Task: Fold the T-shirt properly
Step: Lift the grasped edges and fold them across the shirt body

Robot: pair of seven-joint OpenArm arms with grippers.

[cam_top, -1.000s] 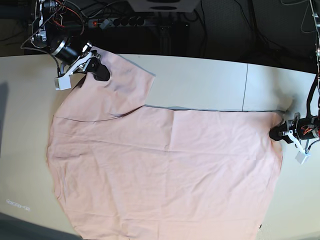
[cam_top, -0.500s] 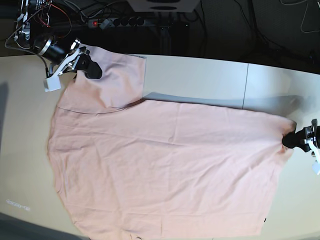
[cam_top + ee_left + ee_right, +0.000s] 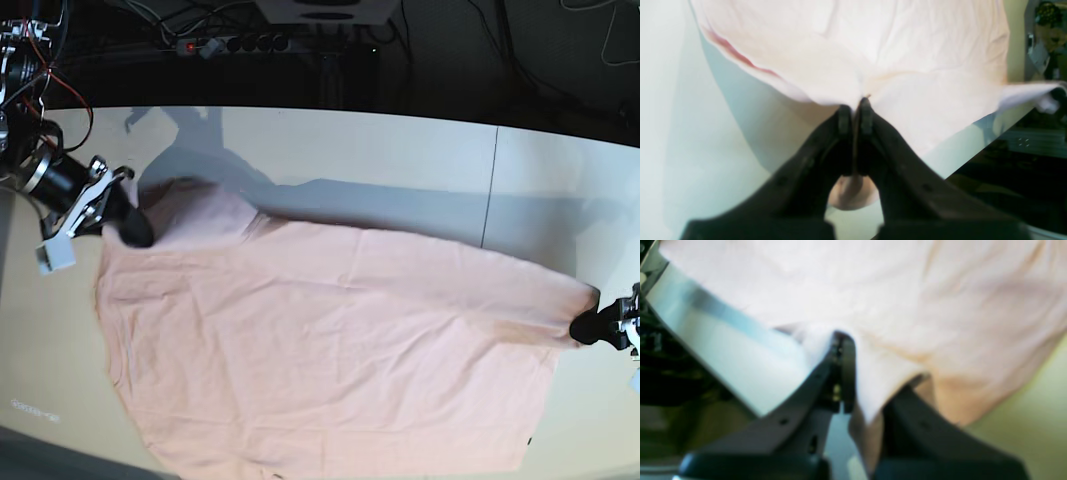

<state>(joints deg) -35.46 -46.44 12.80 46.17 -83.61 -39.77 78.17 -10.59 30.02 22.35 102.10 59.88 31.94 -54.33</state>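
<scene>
Across most of the table (image 3: pixel 400 150) we're looking at the T-shirt (image 3: pixel 330 350), pale pink and plain on the side that's facing up, so no lettering is showing for us. It's lying mostly flat over the middle of the table, and its lower part is running down to the near edge and out of the base view. The cloth is reaching from near the table's left edge almost to its right edge, with light wrinkles all over it. A seam in the tabletop is running front to back on the right side, partly under the shirt.

Going down in size, we're seeing the right gripper (image 3: pixel 135 230) at the shirt's upper left corner, near the table's left edge. Its jaws are pressed together and pinching a bit of the fabric (image 3: pixel 907 306); in the wrist view the cloth is draping over one black finger (image 3: pixel 846 366). That corner is looking lifted high, since it's throwing a shadow on the table behind it.

Over by the table's right edge, the left gripper (image 3: pixel 585 328) is pinching the shirt's far right corner, which is pulled out into a point. Its two fingers (image 3: pixel 843 123) are sitting tight together on the hem, and a little wad of pink is poking out below them.
</scene>
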